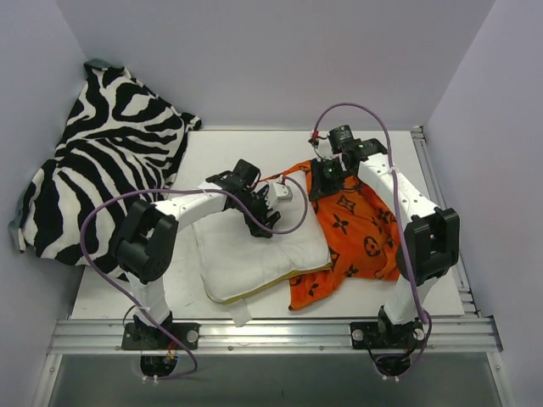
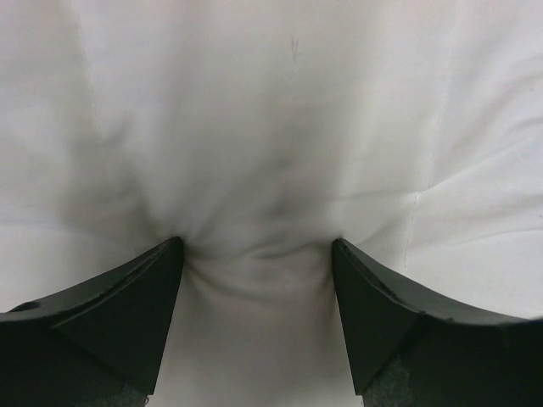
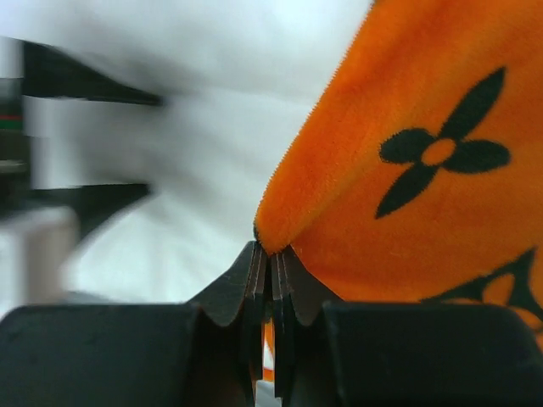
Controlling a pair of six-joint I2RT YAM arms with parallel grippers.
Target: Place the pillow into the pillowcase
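Note:
The white pillow (image 1: 254, 254) with yellow piping lies flat in the middle of the table. The orange pillowcase (image 1: 356, 225) with dark motifs lies to its right, and its lower left part is tucked under the pillow's right edge. My left gripper (image 1: 265, 222) presses down on the pillow's far right part. In the left wrist view its jaws (image 2: 257, 246) stand partly apart and pinch a puckered bunch of the pillow (image 2: 288, 127). My right gripper (image 1: 324, 182) is shut on the pillowcase's far left edge (image 3: 407, 195). Its jaws (image 3: 271, 252) are clamped on the hem.
A black-and-white zebra-striped cloth (image 1: 102, 161) is heaped at the table's far left against the wall. The two grippers are close together near the table's middle. A metal rail (image 1: 271, 335) runs along the near edge. Walls close in the back and sides.

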